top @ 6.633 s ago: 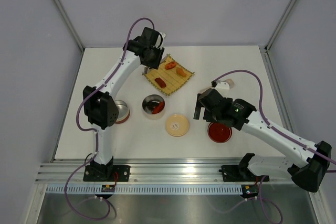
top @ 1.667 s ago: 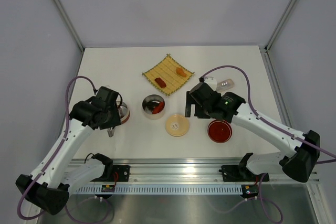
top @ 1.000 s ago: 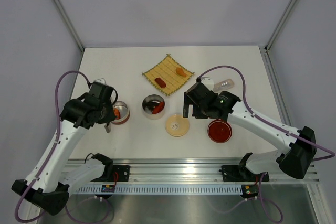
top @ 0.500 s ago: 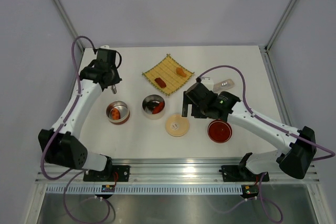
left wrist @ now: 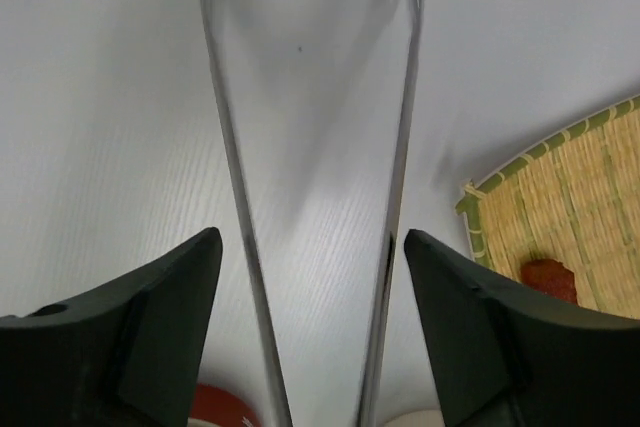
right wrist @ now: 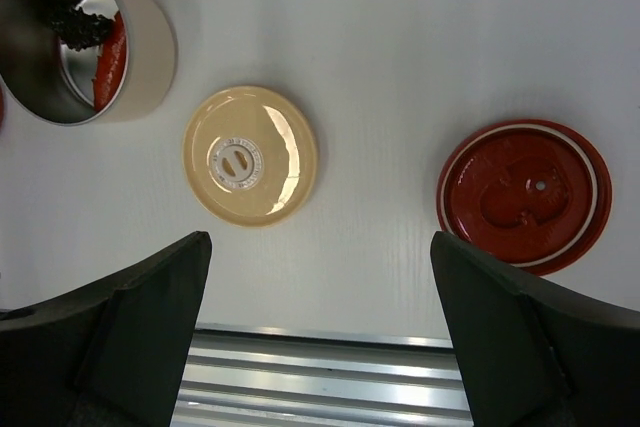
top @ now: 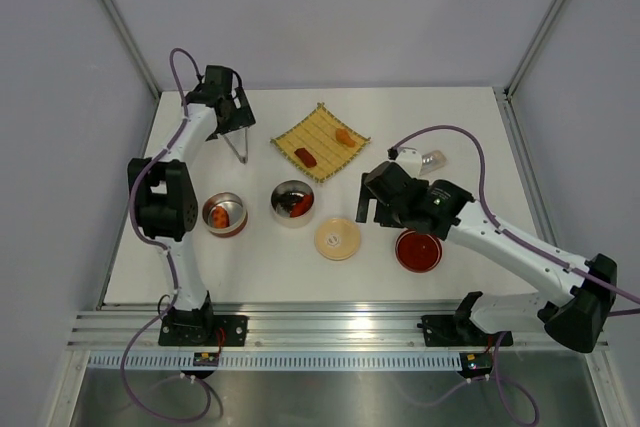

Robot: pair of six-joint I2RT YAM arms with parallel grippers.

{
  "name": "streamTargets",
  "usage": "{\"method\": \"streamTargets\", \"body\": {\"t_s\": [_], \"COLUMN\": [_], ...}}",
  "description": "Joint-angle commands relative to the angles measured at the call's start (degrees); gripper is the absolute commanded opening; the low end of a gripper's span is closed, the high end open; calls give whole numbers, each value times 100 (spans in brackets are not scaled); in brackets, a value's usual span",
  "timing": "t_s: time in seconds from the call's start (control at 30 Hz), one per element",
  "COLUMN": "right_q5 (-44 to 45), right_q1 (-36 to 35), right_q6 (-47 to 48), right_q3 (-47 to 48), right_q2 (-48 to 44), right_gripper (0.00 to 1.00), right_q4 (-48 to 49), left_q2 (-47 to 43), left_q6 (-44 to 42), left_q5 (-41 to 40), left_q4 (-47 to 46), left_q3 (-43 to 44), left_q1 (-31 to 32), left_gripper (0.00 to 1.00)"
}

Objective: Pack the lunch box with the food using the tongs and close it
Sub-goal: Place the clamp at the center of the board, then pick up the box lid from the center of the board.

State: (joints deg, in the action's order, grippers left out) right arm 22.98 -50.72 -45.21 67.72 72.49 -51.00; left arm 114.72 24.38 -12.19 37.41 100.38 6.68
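Note:
The lunch box (top: 292, 203) is a shiny steel tin standing open mid-table, with red and dark food inside (right wrist: 108, 47). Its cream lid (top: 338, 238) lies flat beside it, under my right gripper (right wrist: 320, 239), whose jaws are spread wide and empty. On the woven mat (top: 322, 142) rest a red piece (top: 306, 157) and an orange piece (top: 346, 136). At the far left of the table my left gripper (left wrist: 312, 235) is open. The tongs (left wrist: 389, 247) run between its fingers with their two arms splayed. The V of the tongs (top: 240, 147) points toward the near side.
A red-brown tin (top: 224, 215) at the left holds an orange piece. A red lid (top: 418, 251) lies right of the cream lid, and a translucent case (top: 428, 159) sits behind the right arm. The metal rail runs along the near edge.
My left arm has swung to the table's far left corner with the tongs. Its jaws have opened and the tongs' arms have spread. The right arm shifted slightly left.

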Motion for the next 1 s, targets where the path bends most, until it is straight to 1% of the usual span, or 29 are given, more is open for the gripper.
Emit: {"method": "streamTargets", "body": {"t_s": [0.0,0.07,0.13,0.17,0.23,0.27,0.3,0.33,0.37,0.4,0.43,0.47,0.5,0.53,0.57,0.6,0.63,0.7,0.77,0.8,0.83,0.87,0.97], "right_q5": [417,444,444,435,461,462,453,435,418,357,295,234,76,14,-39,-144,-206,-320,-391,-565,-663,-768,-1015], "right_q1": [-52,-52,-52,-52,-52,-52,-52,-61,-52,-52,-52,-52,-52,-52,-52,-52,-52,-52,0,62,149,289,387], "right_q6": [-348,-435,-462,-471,-471,-462,-462,-454,-436,-410,-383,-322,-296,-252,-234,-208,-181,-58,116,161,162,205,267], "right_q3": [-224,-382,-444,-462,-462,-462,-453,-453,-436,-444,-453,-470,-497,-540,-584,-620,-664,-760,-813,-822,-813,-813,-796], "right_q2": [-436,-525,-595,-604,-587,-578,-543,-517,-482,-403,-367,-315,-245,-200,-148,-60,1,255,510,825,967,1108,1583], "right_gripper": [99,100,100,100,99,100,99,99,100,99,100,100,99,100,99,99,99,98,96,94,88,86,79], "right_q4": [-357,-401,-428,-437,-437,-428,-376,-358,-340,-244,-191,-121,28,116,195,396,529,879,1117,1319,1391,1478,1935], "left_q2": [-563,-975,-1266,-1624,-2083,-2529,-2725,-2892,-3067,-3382,-3542,-3709,-3859,-4147,-4281,-4395,-4614,-4826,-5142,-5257,-5353,-5502,-5688], "left_q6": [23,-91,-118,-127,-223,-302,-346,-355,-338,-233,-136,126,267,399,653,777,892,1095,1191,1200,1218,1227,1262], "left_q5": [392,488,603,690,744,709,630,543,463,480,506,628,691,717,691,648,604,472,253,156,42,-151,-581], "left_q4": [-93,-24,257,328,372,372,486,556,627,697,680,671,602,557,514,496,496,609,854,969,1057,1319,1847], "left_q3": [44,-10,8,-114,-421,-779,-948,-1133,-1326,-1772,-2037,-2301,-2808,-3065,-3286,-3479,-3794,-4008,-4114,-4114,-4097,-3983,-3589], "left_q1": [-61,-61,-35,-9,254,403,787,1009,1211,1596,1774,1924,2203,2345,2486,2722,2821,2987,3015,3015,3006,3006,3006], "left_gripper": [99,99,99,99,98,97,95,94,90,88,87,83,80,79,78,76,76,75,75,76,76,77,81]}}
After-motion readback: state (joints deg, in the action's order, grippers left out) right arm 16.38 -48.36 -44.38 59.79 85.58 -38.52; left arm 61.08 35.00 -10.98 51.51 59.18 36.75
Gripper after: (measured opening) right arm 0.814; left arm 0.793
